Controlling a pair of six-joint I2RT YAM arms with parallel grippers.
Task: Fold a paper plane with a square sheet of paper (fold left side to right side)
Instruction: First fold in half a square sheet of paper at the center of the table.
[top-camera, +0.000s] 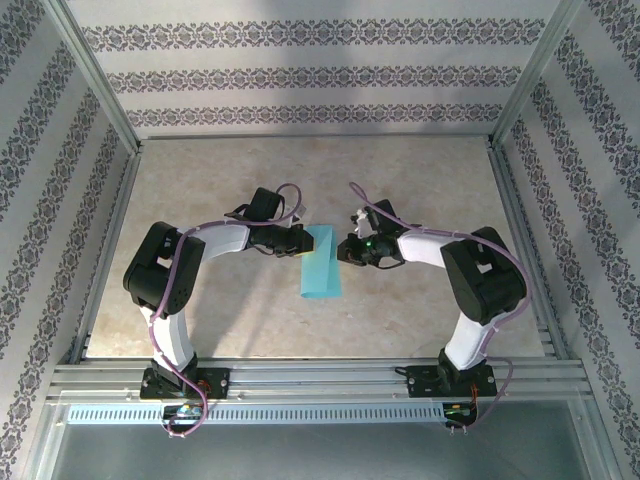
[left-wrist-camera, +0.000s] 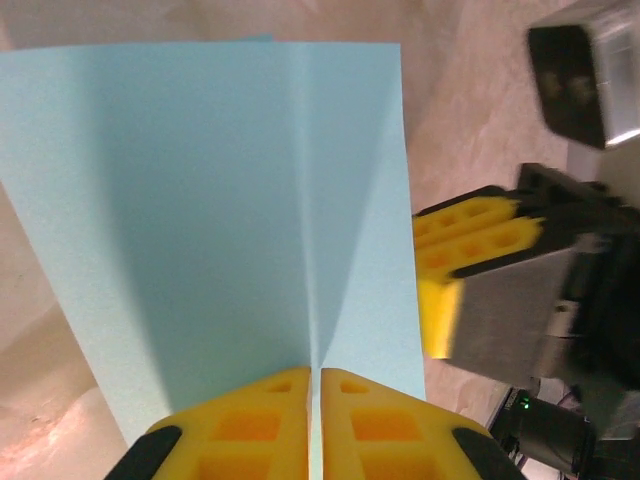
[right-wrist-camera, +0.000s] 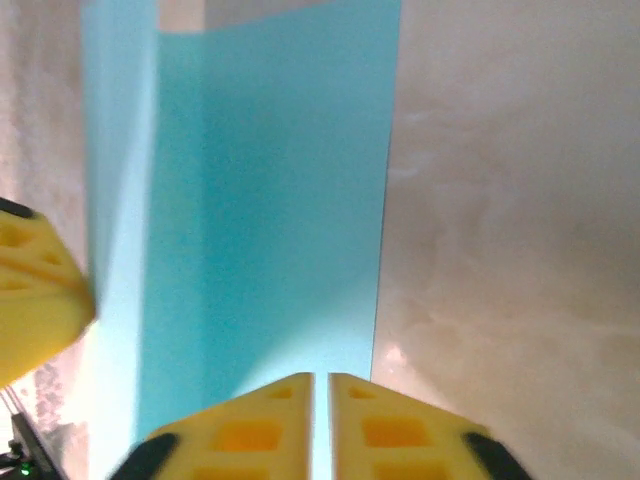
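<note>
The square sheet of paper (top-camera: 320, 265) lies folded into a tall cyan rectangle on the tabletop between both arms. My left gripper (top-camera: 303, 243) is at its upper left edge. In the left wrist view the left gripper (left-wrist-camera: 314, 372) is shut on the paper (left-wrist-camera: 220, 200), and a raised crease runs away from the fingertips. My right gripper (top-camera: 343, 250) sits at the upper right edge. In the right wrist view the right gripper (right-wrist-camera: 321, 378) hovers over the paper (right-wrist-camera: 270, 200) near its right edge, its jaws a slim gap apart with the flat sheet showing through.
The beige marbled tabletop (top-camera: 420, 170) is boxed in by patterned walls and an aluminium frame (top-camera: 110, 250). The other arm's yellow fingers (left-wrist-camera: 470, 235) stand just beyond the sheet's far edge.
</note>
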